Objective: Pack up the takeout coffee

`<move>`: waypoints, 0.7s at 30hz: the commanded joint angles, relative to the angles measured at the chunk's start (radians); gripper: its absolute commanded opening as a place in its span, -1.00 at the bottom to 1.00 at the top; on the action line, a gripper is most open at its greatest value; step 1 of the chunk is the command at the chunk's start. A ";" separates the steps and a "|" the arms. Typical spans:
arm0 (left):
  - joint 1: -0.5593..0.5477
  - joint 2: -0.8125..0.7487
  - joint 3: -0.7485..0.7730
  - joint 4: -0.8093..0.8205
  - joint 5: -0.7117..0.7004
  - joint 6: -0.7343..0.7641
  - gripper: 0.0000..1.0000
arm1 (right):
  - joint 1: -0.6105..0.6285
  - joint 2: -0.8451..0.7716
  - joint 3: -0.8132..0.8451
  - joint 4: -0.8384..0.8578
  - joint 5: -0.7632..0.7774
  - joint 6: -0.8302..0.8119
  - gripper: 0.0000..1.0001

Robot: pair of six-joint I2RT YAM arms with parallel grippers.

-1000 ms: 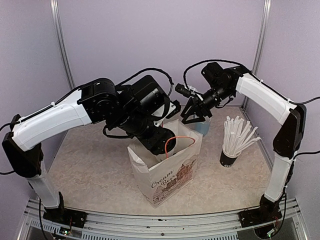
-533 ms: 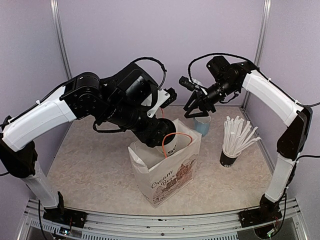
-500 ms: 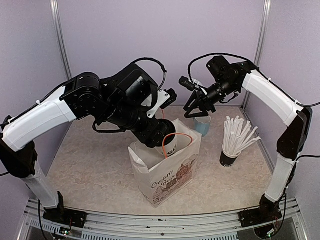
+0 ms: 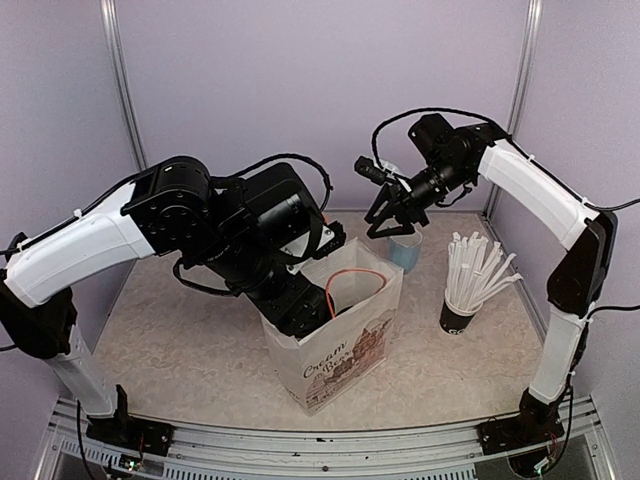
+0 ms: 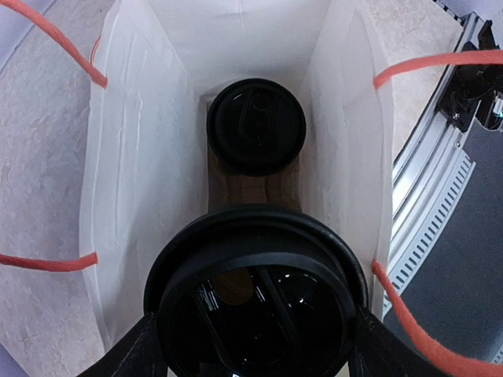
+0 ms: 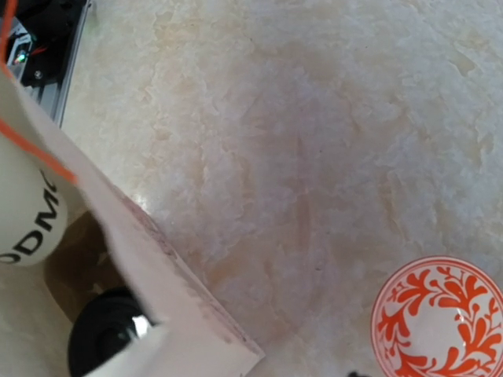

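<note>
Held cup [image 5: 255,310]: white takeaway coffee, black lid, tilted with its axis off vertical. It sits in the mouth of the paper bag [image 5: 137,165], at the bag's 6 o'clock end in the left wrist view.
Seated cup [image 5: 255,126]: lidded, upright on the bag floor, at 12 o'clock from the held cup and lower down.
Left hand [image 5: 255,351]: clamped on the held cup, fingers at 3 and 9 o'clock of its lid.
Coming move (judged): straight down, as the vacant floor appears to lie under the held cup. Drift toward 12 o'clock would strike the seated lid.
Right hand [image 4: 390,218]: fingers apart, empty, above the light blue mug [image 4: 406,252], at 1 o'clock from the bag. This is the farther arm.
</note>
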 commanded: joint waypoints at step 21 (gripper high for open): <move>0.141 0.138 0.006 -0.049 -0.112 0.106 0.23 | 0.019 0.106 0.051 0.156 -0.067 0.022 0.01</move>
